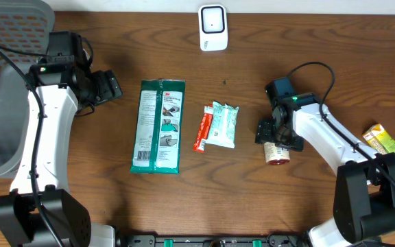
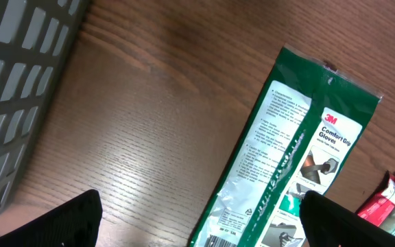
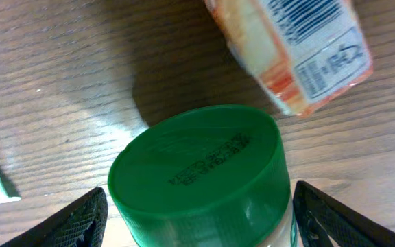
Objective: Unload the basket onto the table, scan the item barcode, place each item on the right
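The item for scanning seems to us to be the jar (image 1: 277,154). It is on the right part of the tabletop (image 1: 252,199), directly at the right end effector (image 3: 197,191). In the right wrist view its green lid sits between the two fingers, which are apart, one at each side of the lid. We cannot tell if they already press on the jar or only stand beside it. From above, the long axis of the jar appears to run from the far side to the near side of the tabletop. The lid end is hidden under the end effector and a dark red end points to the near edge, but we cannot say if the jar lies flat or is tilted. The left end effector (image 1: 108,86) is wide apart and holds nothing. It is well apart from the jar, on the other side of the green glove pack (image 1: 158,127), so the right arm is clearly the nearer one. The white scanner (image 1: 212,27) stands at the far edge, away and to the left from the jar. We judge that the coming move must carry the jar in this direction. We see no barcode on the jar from here.
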{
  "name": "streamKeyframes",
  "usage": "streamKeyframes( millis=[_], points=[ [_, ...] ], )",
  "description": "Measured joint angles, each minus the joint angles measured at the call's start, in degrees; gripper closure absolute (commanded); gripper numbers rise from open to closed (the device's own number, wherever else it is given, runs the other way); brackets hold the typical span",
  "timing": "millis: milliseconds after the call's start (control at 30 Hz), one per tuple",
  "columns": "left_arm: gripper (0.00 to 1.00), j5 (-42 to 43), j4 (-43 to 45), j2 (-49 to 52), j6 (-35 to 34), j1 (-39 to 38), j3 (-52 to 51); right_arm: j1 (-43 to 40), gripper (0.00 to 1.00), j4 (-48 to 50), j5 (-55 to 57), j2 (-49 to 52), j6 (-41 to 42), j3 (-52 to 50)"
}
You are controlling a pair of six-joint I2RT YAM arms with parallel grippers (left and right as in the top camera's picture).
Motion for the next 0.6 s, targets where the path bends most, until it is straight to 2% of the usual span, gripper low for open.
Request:
streamKeyframes(
  millis=[267, 600],
  points=[
    [0.07, 0.02, 0.00, 0.00, 0.02, 0.00, 0.00, 0.00, 0.23, 3.13, -1.22, 0.00, -1.66, -0.02],
    [0.07, 0.00, 0.00, 0.00, 0.00, 0.00, 0.00, 1.53, 0.21, 8.57, -1.38, 0.00, -11.26, -2.29]
  ],
)
